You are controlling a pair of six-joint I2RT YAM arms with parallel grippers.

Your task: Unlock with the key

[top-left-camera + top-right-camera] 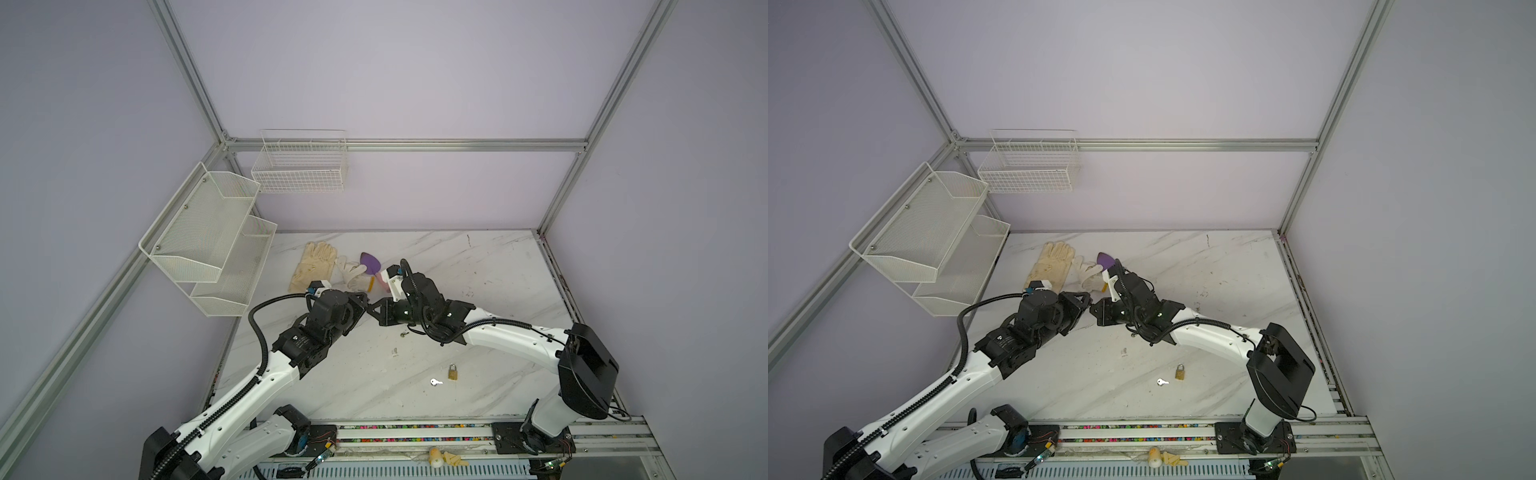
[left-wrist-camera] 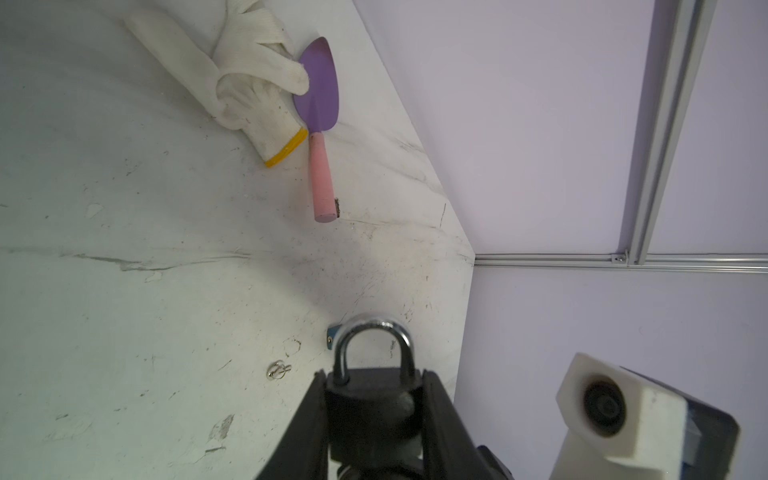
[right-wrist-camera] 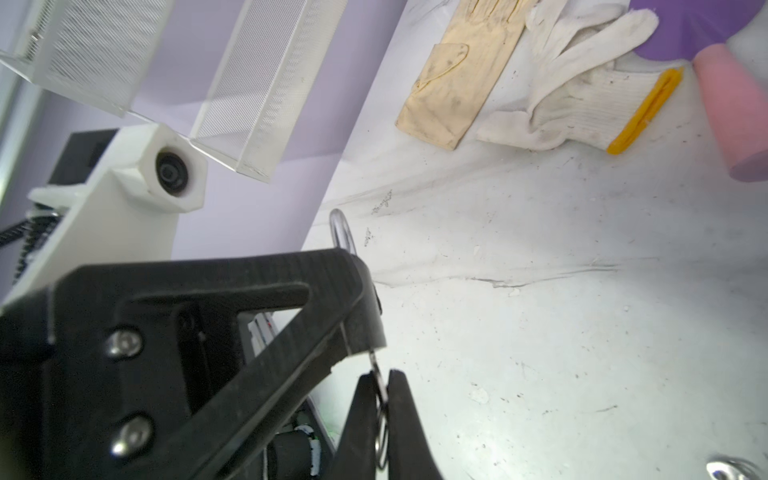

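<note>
Top views: stereo pair, high above the near edge, angled steeply down toward the back wall (image 1: pixel 415 83); distant, wide; both cover the whole worktop (image 1: pixel 498 266).
Left wrist view: close behind the left hand (image 2: pixel 374 376), facing across the worktop to the trowel (image 2: pixel 320 87).
Right wrist view: close behind the right hand (image 3: pixel 381 376), facing the white glove (image 3: pixel 582 104).
Both wrist views share trowel and glove.
</note>
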